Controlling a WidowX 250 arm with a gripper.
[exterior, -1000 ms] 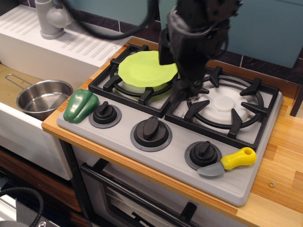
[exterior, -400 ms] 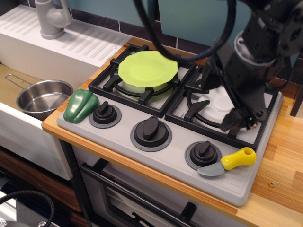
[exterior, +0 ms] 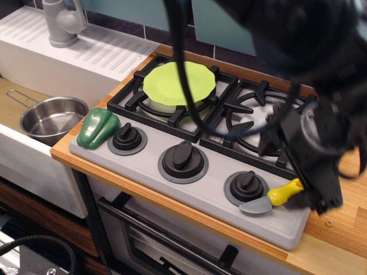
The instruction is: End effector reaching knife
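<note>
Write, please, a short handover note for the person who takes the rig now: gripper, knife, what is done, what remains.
Gripper: low over the right end of the knife's handle, motion-blurred; open.
Knife: flat on the stove's grey front panel at the right, grey blade beside the right knob, yellow handle partly hidden by the gripper.
Done: the arm is at the knife.
Left: confirm the reach; no grasp is visible.

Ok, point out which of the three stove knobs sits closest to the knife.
The rightmost knob: the knife lies just beside it, its grey blade nearly touching the knob's base. The middle knob and left knob sit farther away.
</note>
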